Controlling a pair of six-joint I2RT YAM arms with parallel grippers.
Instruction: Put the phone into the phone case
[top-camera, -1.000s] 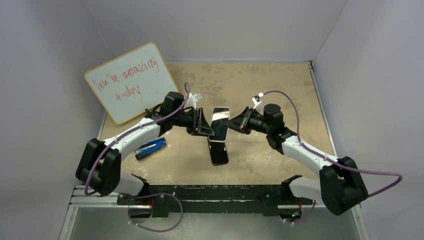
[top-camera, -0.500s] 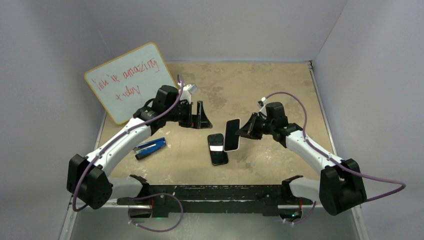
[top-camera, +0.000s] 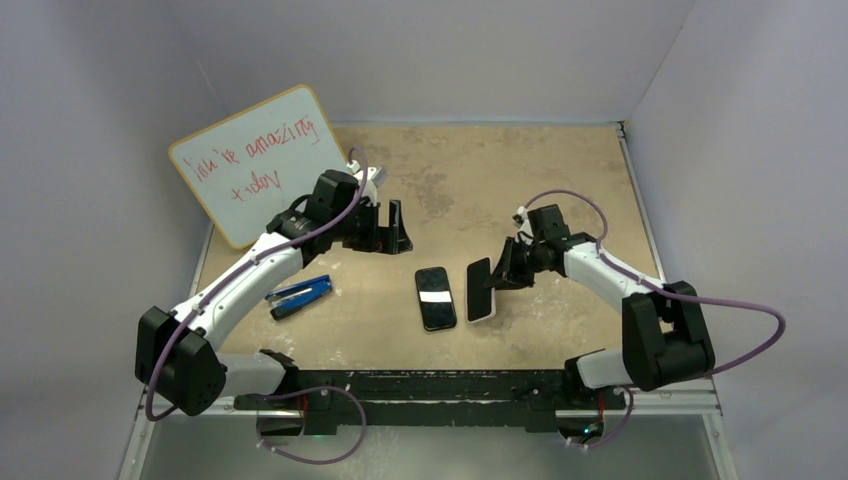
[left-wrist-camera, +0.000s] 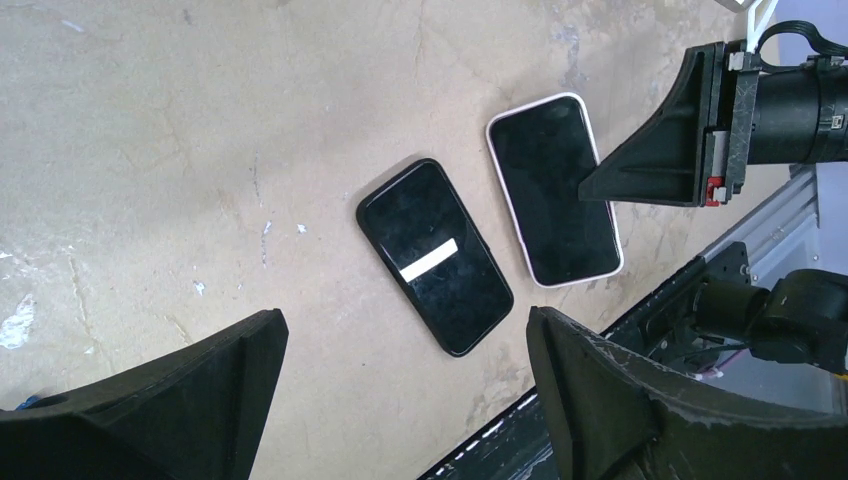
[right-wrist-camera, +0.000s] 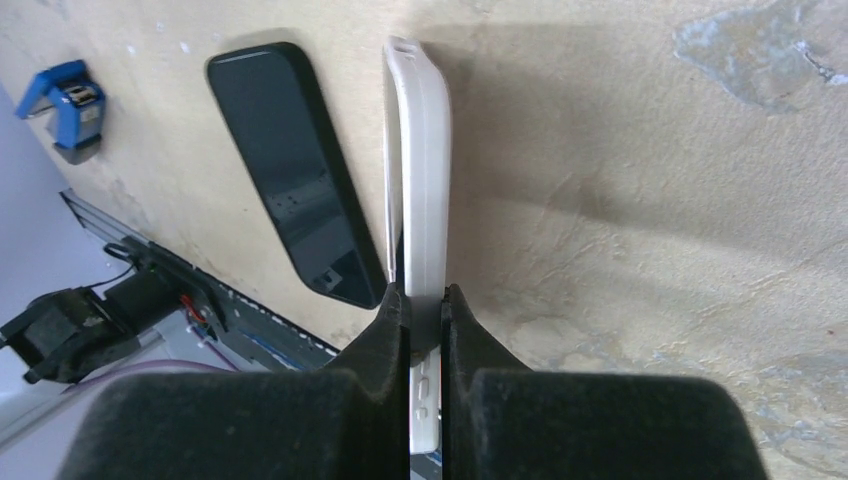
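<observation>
The white phone case had the phone in it. The dark glossy screen filled the white rim edge to edge, so it looked seated, tho I couldn't check the corners. Case + phone sat right of centre, toward the near edge of the table, just beside a second black handset w/ a white strip across its face. That one lay flat, w/ a thin gap between the two. The case was tipped up on a long side, screen facing the left edge; couldn't tell if it touched the tabletop. The right gripper was pinching one long side of the case, fingers pressed on front and back. The left gripper hung spread wide w/ nothing in it, out toward the whiteboard at the far-left corner. A blue stapler lay near the left edge. A sec before, both grippers were on the case, held over the black handset mid-table. Since then the left had let go and drawn back, and the right had brought the case down beside the handset.
</observation>
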